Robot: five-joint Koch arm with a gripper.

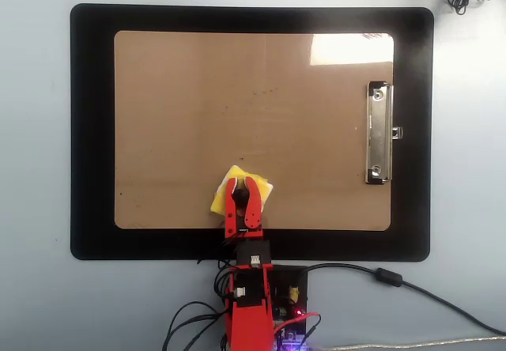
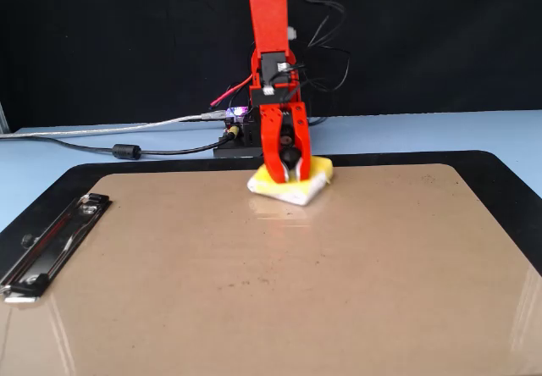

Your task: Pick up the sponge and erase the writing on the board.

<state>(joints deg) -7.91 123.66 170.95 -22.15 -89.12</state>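
A yellow and white sponge (image 1: 220,199) lies on the brown clipboard board (image 1: 253,114), near its front edge by the arm. It also shows in the fixed view (image 2: 315,181). My red gripper (image 1: 242,183) points down onto the sponge, and its jaws stand a narrow gap apart with sponge between them. In the fixed view the gripper (image 2: 290,173) presses into the sponge's top, and the sponge rests on the board (image 2: 271,274). Only faint specks (image 1: 261,94) show on the board; I see no clear writing.
The clipboard lies on a black mat (image 1: 91,130) on a pale blue table. Its metal clip (image 1: 379,133) is at the right in the overhead view and at the left in the fixed view (image 2: 51,240). Cables (image 2: 127,150) and the arm's base (image 1: 261,288) sit beside the mat.
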